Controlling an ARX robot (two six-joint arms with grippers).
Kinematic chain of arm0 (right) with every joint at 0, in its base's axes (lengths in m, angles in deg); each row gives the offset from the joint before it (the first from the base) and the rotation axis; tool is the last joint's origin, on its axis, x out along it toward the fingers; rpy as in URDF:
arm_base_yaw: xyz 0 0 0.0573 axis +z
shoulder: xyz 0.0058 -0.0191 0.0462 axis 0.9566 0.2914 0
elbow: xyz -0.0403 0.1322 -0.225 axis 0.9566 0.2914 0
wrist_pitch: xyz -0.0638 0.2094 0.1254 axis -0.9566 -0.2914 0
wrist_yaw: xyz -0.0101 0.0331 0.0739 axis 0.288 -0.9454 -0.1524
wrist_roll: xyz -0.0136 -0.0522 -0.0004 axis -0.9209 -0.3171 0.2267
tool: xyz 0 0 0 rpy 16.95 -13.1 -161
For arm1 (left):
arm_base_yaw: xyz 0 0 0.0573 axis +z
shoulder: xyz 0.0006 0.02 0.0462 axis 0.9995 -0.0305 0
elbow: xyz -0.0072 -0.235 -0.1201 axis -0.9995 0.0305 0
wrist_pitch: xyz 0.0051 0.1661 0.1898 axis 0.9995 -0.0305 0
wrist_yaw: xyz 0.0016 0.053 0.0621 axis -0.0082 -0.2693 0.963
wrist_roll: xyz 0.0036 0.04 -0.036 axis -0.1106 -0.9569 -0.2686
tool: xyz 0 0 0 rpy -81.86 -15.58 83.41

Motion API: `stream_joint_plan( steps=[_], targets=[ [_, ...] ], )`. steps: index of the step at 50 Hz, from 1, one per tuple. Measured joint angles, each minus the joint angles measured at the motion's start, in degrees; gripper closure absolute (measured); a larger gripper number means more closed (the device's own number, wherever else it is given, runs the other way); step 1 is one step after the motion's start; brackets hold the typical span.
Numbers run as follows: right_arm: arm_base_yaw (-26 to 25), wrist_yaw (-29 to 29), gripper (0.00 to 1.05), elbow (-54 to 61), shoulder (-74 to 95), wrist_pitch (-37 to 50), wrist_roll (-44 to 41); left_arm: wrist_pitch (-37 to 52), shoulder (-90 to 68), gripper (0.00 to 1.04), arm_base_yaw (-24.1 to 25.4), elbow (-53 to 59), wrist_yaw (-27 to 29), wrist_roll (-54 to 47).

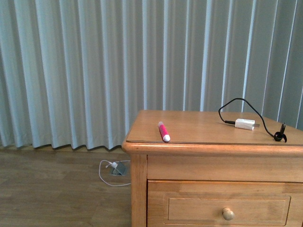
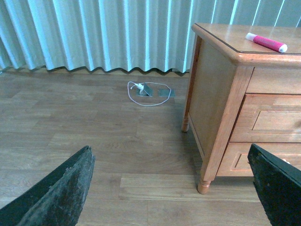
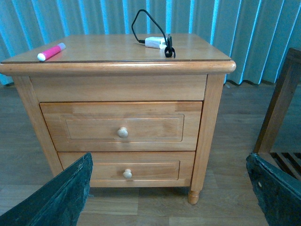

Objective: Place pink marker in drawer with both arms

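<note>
The pink marker [image 1: 164, 131] lies on the nightstand top near its front left corner, white cap toward the front edge. It also shows in the left wrist view [image 2: 265, 42] and the right wrist view [image 3: 51, 51]. The upper drawer [image 3: 123, 126] is closed, with its round knob [image 3: 122, 132] in the middle; in the front view it shows low down [image 1: 227, 208]. My left gripper [image 2: 174, 188] is open and empty, held up at about the height of the nightstand top, back from its left end. My right gripper [image 3: 171, 190] is open and empty, facing the nightstand front from a distance.
A white charger plug [image 1: 245, 124] with a black cable lies on the top at the back right. The lower drawer [image 3: 127, 167] is closed. A white cable and floor socket [image 1: 116, 169] lie by the curtain. A wooden chair frame [image 3: 282, 108] stands beside the nightstand.
</note>
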Motion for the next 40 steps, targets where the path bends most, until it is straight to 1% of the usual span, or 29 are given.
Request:
stream_joint_plan(
  steps=[12,15,16,19,25,32,40],
  targets=[
    [0.0,-0.2,0.08,0.0,0.1,-0.2,0.2,0.0,0.0,0.06,0.0,0.0,0.0,0.0],
    [0.0,-2.2,0.08,-2.2,3.2,-7.5,2.5,0.0,0.0,0.06,0.0,0.0,0.0,0.0],
    [0.0,-2.6,0.08,-2.5,4.8,-8.7,3.1,0.0,0.0,0.06,0.0,0.0,0.0,0.0],
    [-0.2,-2.8,0.08,-3.0,9.1,-8.1,4.3,0.0,0.0,0.06,0.0,0.0,0.0,0.0],
    [-0.4,-3.0,0.08,-5.2,18.7,-1.9,5.0,0.0,0.0,0.06,0.0,0.0,0.0,0.0],
    [0.0,-3.1,0.08,-8.6,34.5,9.5,4.9,0.0,0.0,0.06,0.0,0.0,0.0,0.0],
    [0.3,-2.3,0.08,-14.0,58.6,26.2,4.9,0.0,0.0,0.06,0.0,0.0,0.0,0.0]
  ],
)
